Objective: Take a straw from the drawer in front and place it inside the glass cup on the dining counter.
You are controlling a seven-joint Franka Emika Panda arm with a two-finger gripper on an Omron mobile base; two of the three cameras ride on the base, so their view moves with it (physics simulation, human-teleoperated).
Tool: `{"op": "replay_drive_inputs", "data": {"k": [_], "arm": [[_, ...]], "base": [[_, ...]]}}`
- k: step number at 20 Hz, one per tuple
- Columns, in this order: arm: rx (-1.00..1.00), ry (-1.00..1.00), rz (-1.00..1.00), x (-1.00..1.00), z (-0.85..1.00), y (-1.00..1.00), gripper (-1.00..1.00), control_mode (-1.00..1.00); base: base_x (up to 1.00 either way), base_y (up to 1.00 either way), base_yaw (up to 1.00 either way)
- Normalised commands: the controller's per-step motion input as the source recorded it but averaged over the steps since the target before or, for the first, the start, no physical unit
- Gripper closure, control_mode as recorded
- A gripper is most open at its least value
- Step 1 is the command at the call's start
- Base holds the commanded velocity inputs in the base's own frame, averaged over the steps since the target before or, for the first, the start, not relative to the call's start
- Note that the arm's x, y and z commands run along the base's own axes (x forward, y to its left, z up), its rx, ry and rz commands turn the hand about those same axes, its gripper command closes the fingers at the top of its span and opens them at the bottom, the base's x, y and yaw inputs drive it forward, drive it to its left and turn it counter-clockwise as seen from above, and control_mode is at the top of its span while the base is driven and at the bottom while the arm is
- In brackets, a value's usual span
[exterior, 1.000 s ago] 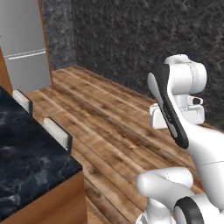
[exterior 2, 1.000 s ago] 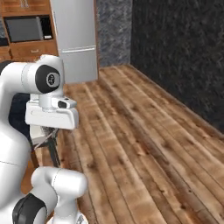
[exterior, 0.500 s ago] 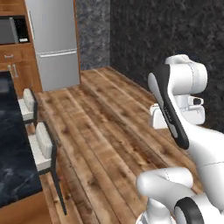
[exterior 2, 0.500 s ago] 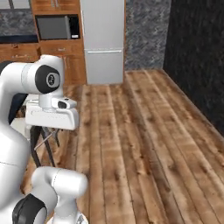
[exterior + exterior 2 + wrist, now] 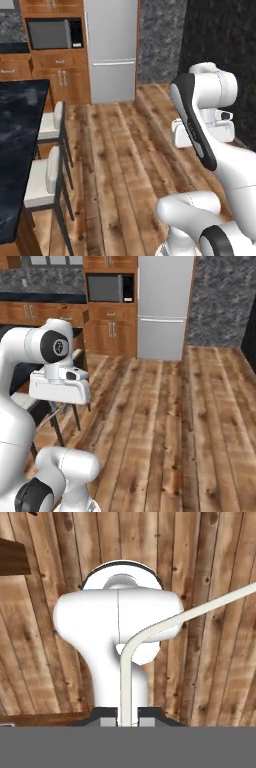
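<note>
- The two-finger gripper [image 5: 127, 722] is clamped tight on the thin, pale drinking straw [image 5: 126, 682], which rises from between the tips and bends away to one side.
- Judged step: carrying the straw towards the black marble-look dining counter [image 5: 20, 150].
- The hand hangs over brown floor planks [image 5: 125, 150], well apart from that counter.
- White-seated stools [image 5: 42, 177] stand along the counter's near edge.
- Next: close in on the counter, find the glass cup, and lower the straw into it.

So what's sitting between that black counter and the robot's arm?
In the left base view, two white-seated stools stand along the dining counter; from them to the arm is bare wooden floor.
</note>
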Motion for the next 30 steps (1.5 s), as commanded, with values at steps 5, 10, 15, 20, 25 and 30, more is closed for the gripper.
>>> {"op": "replay_drive_inputs", "data": {"k": [5, 10, 15, 20, 25, 30], "arm": [[0.00, 0.00, 0.00, 0.00, 0.00, 0.00, 1.00, 1.00], [0.00, 0.00, 0.00, 0.00, 0.00, 0.00, 1.00, 1.00], [0.00, 0.00, 0.00, 0.00, 0.00, 0.00, 1.00, 1.00], [0.00, 0.00, 0.00, 0.00, 0.00, 0.00, 1.00, 1.00], [0.00, 0.00, 0.00, 0.00, 0.00, 0.00, 1.00, 1.00], [0.00, 0.00, 0.00, 0.00, 0.00, 0.00, 1.00, 1.00]], "base": [[0.86, -0.60, 0.49], [0.87, -0.67, 0.47], [0.87, -0.72, 0.45], [0.87, -0.71, 0.46], [0.85, -0.71, 0.46], [0.80, -0.74, 0.46]]}}
